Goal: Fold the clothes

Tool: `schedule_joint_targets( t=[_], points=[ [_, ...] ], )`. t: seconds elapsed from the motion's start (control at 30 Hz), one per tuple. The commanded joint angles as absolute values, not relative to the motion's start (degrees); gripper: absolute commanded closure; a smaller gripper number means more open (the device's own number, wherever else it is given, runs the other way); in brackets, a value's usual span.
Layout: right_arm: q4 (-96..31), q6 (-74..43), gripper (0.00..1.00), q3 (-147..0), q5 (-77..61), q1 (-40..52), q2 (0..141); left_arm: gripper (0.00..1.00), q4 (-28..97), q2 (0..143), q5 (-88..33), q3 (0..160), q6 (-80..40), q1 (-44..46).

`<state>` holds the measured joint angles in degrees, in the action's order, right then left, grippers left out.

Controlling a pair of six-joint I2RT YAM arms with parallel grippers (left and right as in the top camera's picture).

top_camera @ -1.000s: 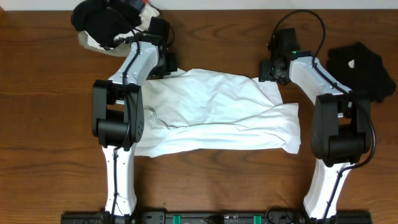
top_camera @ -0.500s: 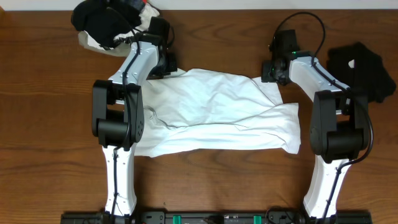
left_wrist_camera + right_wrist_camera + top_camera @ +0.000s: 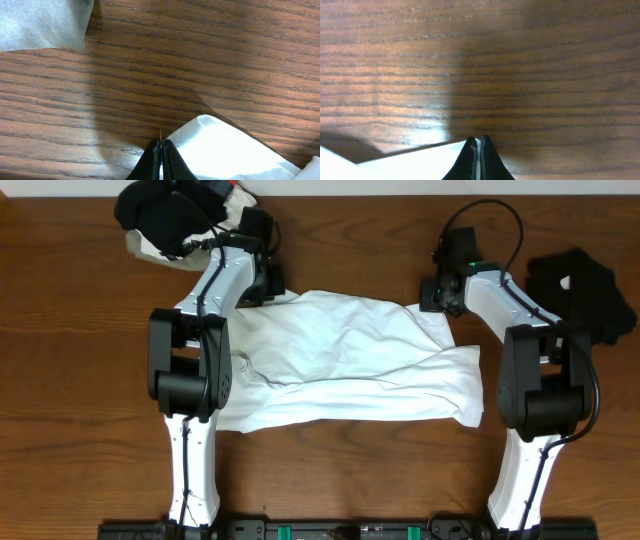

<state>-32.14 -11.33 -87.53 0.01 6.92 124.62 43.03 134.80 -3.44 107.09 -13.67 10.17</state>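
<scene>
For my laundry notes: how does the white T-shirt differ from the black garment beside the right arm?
The white T-shirt is large and spread between the arms; the black garment is smaller and bunched. The left gripper and right gripper pinch the T-shirt's far edge; no gripper holds the black garment. Both lie on the table.

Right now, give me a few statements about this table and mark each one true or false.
1. The white T-shirt lies spread on the table. True.
2. The left gripper stands wide open. False: it is shut at the shirt's far edge.
3. A black garment lies on the table's right side, apart from the shirt. True.
4. The right gripper grips the black garment. False: it is shut at the white T-shirt's far edge.
</scene>
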Motion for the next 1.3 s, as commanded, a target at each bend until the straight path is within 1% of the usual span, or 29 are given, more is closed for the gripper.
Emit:
schedule_joint_targets(
  t=[0.0, 0.33, 0.6, 0.63, 0.7, 0.73, 0.77, 0.83, 0.87, 0.9, 1.1, 1.17, 1.27],
  points=[
    [-34.2, -12.0, 0.99, -90.5, 0.2, 6.2, 126.3, 0.94, 43.2, 134.1, -3.4, 107.2, -13.7, 10.0],
    [-45.3, -12.5, 0.99, -100.6, 1.3, 5.6, 126.2, 0.94, 43.5, 127.9, -3.3, 107.2, -13.7, 9.9],
    [-48.1, -12.9, 0.99, -101.5, 1.7, 5.6, 126.2, 0.93, 44.3, 125.7, -3.4, 107.2, -13.7, 9.9],
    [-48.2, -12.8, 0.99, -101.5, 1.7, 5.6, 126.2, 0.83, 44.5, 125.7, -3.4, 107.2, -13.8, 9.9],
    [-48.2, -12.9, 0.99, -101.5, 1.7, 5.5, 126.2, 0.56, 44.5, 125.8, -3.4, 107.1, -13.8, 9.9],
    [-48.2, -12.9, 0.99, -101.5, 1.7, 5.5, 126.2, 0.32, 44.6, 125.8, -3.4, 107.1, -13.7, 9.9],
    [-48.2, -12.9, 0.99, -101.5, 1.7, 5.5, 126.2, 0.19, 44.7, 126.0, -3.4, 107.1, -13.7, 9.9],
    [-48.1, -12.9, 0.99, -101.5, 1.7, 5.6, 126.2, 0.05, 44.7, 126.5, -3.4, 107.1, -13.2, 9.9],
    [-48.0, -12.9, 0.99, -101.5, 1.7, 5.6, 126.2, 0.00, 44.6, 126.9, -3.4, 107.1, -12.5, 9.9],
    [-48.0, -12.9, 0.99, -101.5, 1.7, 5.6, 126.2, 0.02, 44.5, 127.3, -3.4, 107.1, -12.2, 9.9],
    [-48.2, -13.3, 0.99, -101.5, 1.7, 5.6, 126.2, 0.02, 42.4, 130.5, -3.4, 107.1, -11.3, 9.9],
    [-48.2, -13.3, 0.99, -101.5, 1.7, 5.7, 126.2, 0.00, 41.3, 131.4, -3.4, 107.1, -11.3, 9.9],
    [-48.2, -13.3, 0.99, -101.5, 1.5, 5.7, 126.2, 0.04, 40.2, 132.5, -3.4, 107.1, -11.4, 9.9]
  ],
)
